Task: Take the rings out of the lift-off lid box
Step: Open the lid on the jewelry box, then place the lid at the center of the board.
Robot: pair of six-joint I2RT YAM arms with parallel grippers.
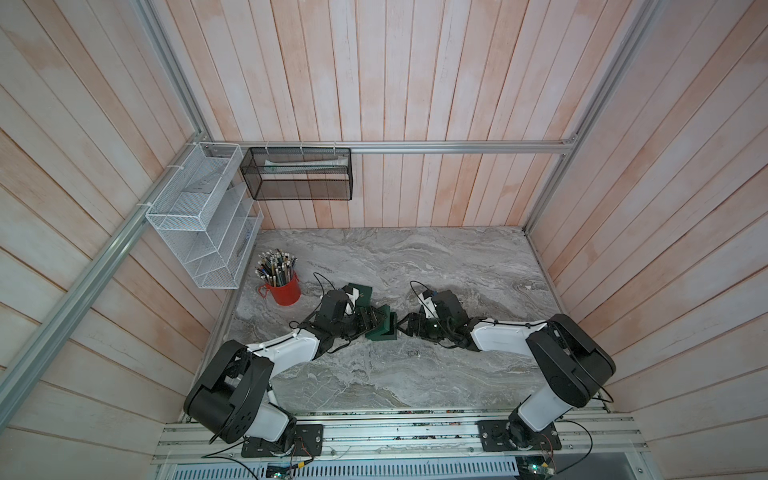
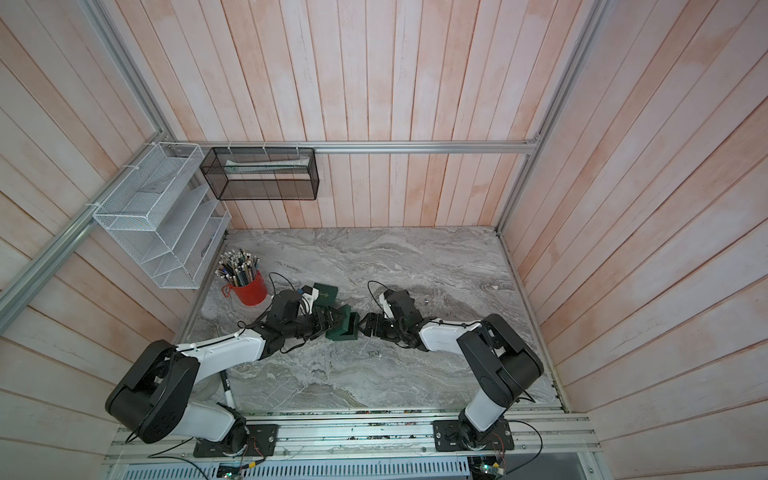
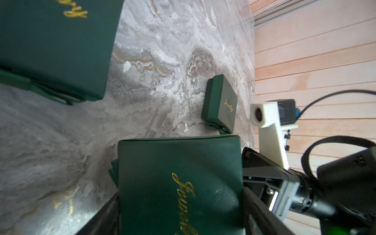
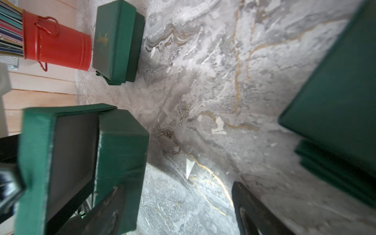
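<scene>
Holding the lid pinched in your left claw, tilt it well aside so your spread right claw can enter the box squarely.

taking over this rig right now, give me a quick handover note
Left pincer: shut on the sides of a green Jewelry lid.
Right pincer: open, one finger beside the green base.
Done: base looks partly drawn out of the lid, not yet apart.
Other boxes: closed box by the red cup; second closed box under the right arm.
Rings: none seen; a tiny glint behind that arm is too small to tell.
To do: free the base, take the rings out.
</scene>
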